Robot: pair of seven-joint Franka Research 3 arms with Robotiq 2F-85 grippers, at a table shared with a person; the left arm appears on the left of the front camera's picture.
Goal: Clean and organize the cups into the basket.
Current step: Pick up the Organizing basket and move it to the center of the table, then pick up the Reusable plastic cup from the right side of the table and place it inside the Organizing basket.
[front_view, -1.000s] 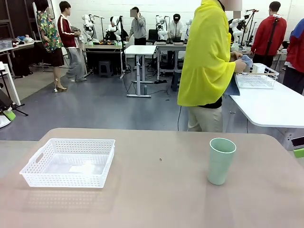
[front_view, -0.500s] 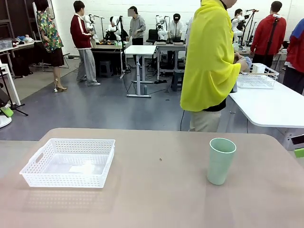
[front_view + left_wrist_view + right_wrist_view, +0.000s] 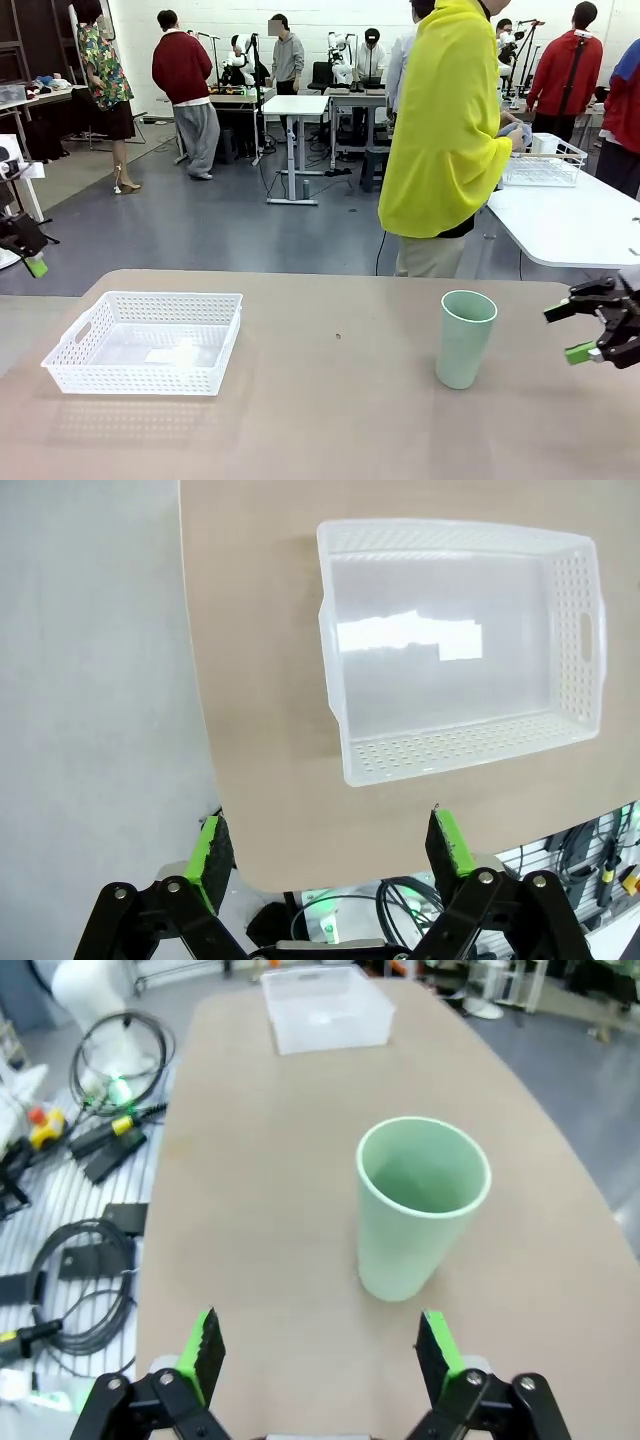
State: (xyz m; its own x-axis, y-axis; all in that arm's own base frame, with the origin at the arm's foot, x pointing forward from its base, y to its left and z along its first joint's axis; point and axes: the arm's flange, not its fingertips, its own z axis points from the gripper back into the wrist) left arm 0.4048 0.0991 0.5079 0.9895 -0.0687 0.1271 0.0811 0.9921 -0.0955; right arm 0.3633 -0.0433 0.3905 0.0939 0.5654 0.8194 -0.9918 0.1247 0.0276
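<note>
Right claw (image 3: 565, 333), jaws wide apart, hangs empty at three o'clock of the cup (image 3: 465, 338), not touching. It should come in level, straddle the middle and close gently, since a tall cup probably tips easily. Mint green, tapered and upright, it stands on the table well apart from the white basket (image 3: 140, 378) at nine o'clock.

Right gripper (image 3: 566, 333): has come in from the right edge, jaws wide apart, near the green cup (image 3: 465, 338) but not touching it.
Left gripper (image 3: 30, 255): has moved a little at the left edge (its green pad sits lower now).
Person in yellow (image 3: 445, 130): has shifted a little to the right.
Person in dark red (image 3: 185, 75): has walked to the right, far at the back.
</note>
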